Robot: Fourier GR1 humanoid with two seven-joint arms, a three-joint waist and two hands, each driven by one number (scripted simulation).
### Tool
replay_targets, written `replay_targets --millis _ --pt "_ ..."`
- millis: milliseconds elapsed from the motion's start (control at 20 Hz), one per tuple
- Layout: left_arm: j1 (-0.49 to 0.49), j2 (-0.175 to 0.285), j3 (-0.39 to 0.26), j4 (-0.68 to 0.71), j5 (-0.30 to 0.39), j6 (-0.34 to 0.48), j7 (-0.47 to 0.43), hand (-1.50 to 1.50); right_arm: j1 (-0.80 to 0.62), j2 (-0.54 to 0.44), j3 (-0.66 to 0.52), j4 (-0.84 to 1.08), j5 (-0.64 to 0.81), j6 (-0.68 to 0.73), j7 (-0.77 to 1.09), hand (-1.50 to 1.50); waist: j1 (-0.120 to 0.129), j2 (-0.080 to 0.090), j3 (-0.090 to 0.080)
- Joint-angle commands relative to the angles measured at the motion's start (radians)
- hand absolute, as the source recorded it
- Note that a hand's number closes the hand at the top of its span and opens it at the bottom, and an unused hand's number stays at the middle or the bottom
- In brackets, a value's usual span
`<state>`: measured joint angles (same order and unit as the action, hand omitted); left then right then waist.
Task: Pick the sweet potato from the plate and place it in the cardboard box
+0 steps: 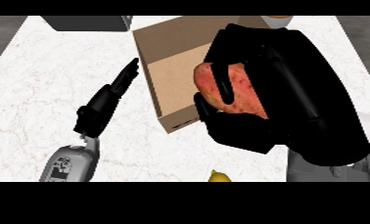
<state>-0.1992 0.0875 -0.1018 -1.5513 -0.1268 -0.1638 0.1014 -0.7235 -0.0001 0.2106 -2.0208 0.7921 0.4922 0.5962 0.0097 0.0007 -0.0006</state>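
The reddish-orange sweet potato (233, 93) is held up in my right hand (289, 96), whose fingers and thumb curl round it. Hand and potato hang over the right part of the open cardboard box (170, 66), close to the view and hiding much of it. My left hand (108, 98) stays open with straight fingers at the left of the box, just short of its left wall. No plate shows; the right hand covers the area to the right.
A dark grey object (86, 22) sits at the counter's far left edge. A small yellow thing (219, 176) peeks in at the lower edge. A white-and-orange object (277, 20) shows at the far edge behind the right hand. White marble counter (43, 71) spreads left.
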Motion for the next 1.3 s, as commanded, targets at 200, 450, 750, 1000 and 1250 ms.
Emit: replay_targets --millis 200,450,750,1000,1250 --pt "0.024 -0.016 -0.015 0.01 -0.032 0.01 -0.037 0.0 -0.129 0.0 0.003 0.3 0.116 -0.156 -0.093 1.5 0.0 0.0 0.0" --pt "-0.017 -0.007 0.009 -0.003 -0.008 -0.012 0.024 0.0 -0.129 -0.045 -0.035 0.51 0.136 -0.228 -0.262 1.5 0.001 0.002 0.0" --pt "-0.009 0.005 0.016 0.04 -0.017 -0.03 -0.02 0.0 -0.212 -0.017 -0.047 0.751 0.202 -0.324 -0.315 1.5 0.004 0.004 0.0" --pt "-0.046 0.003 0.045 0.005 0.019 -0.034 0.032 0.0 -0.075 0.0 -0.083 0.81 0.042 -0.381 -0.262 -1.5 0.003 0.004 0.001" --pt "-0.025 -0.023 0.015 0.025 -0.026 -0.007 -0.002 0.0 -0.17 0.0 -0.117 1.028 -0.029 -0.457 -0.401 -1.5 0.004 0.003 0.001"
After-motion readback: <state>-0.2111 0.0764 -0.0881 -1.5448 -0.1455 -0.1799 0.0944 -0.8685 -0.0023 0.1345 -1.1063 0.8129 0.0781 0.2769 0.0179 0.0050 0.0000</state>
